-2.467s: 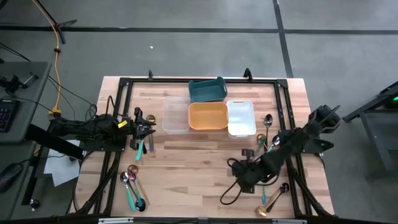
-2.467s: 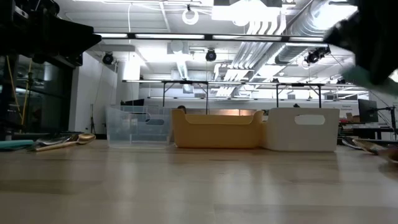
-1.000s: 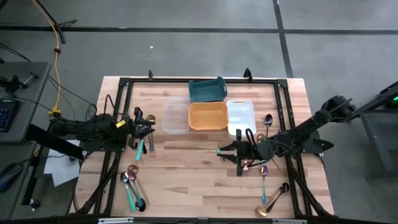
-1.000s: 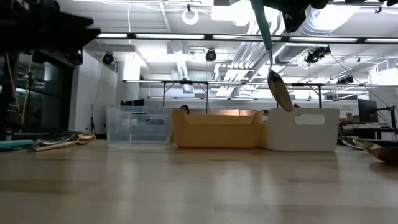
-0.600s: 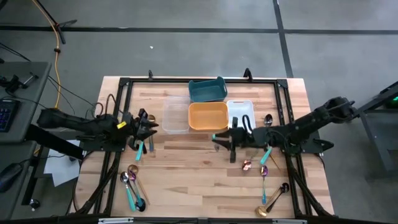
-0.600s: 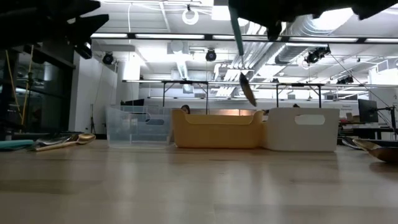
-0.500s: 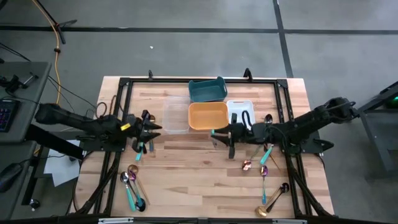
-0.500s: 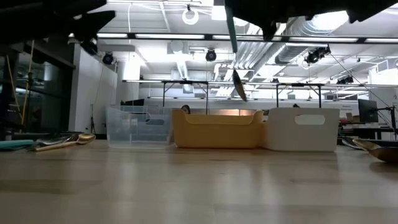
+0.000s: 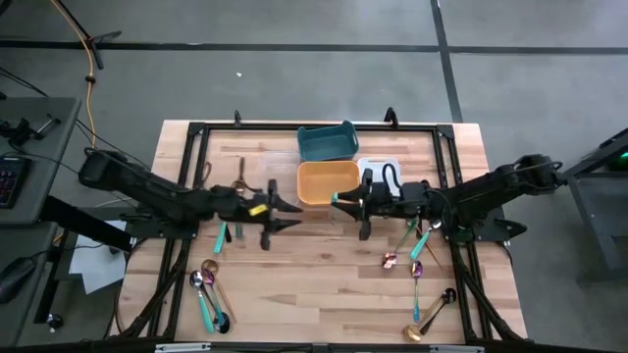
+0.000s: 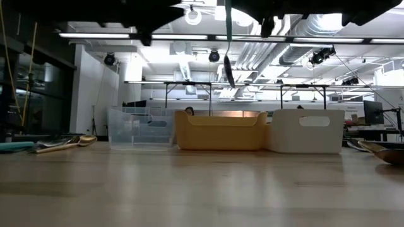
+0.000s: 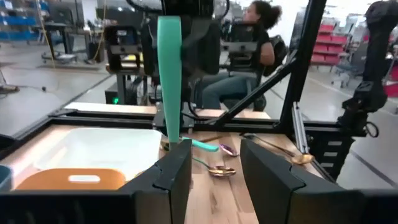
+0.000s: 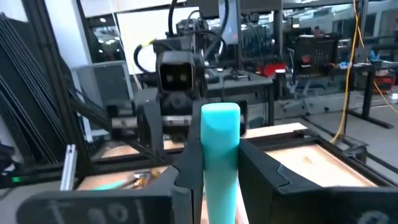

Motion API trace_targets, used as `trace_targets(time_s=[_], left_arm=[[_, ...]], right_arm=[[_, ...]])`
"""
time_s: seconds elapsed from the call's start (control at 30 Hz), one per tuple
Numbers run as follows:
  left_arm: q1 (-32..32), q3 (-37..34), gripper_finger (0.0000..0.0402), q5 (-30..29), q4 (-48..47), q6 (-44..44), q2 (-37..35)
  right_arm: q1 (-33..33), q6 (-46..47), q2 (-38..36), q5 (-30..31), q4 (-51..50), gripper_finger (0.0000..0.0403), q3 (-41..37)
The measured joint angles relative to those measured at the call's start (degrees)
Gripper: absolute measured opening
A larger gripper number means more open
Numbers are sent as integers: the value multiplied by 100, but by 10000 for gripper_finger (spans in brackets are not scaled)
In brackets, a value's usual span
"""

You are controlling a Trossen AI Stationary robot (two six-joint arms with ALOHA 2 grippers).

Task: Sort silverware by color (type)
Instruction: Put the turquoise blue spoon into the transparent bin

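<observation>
1. High view: the right gripper (image 9: 345, 203) is clamped on a teal-handled spoon (image 9: 337, 197) just beside the orange tray (image 9: 328, 182). The left gripper (image 9: 287, 213), jaws apart, faces it, probably for a handover.
2. Low view: the spoon hangs with its long axis vertical, bowl down.
3. Left wrist view: the handle stands upright ahead of the open fingers (image 11: 177, 167), left of their gap; next, they must reach it, then close.

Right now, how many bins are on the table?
4: teal bin at the far edge; clear bin, orange bin, white bin in a row before it. Arms partly cover two.
</observation>
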Motion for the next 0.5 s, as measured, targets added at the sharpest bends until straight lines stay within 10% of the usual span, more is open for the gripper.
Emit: trace_targets(time_s=[0.5], left_arm=[[4,715,131,-55,298,49,1130]], right_arm=[[308,-8,968,167,185,67,691]])
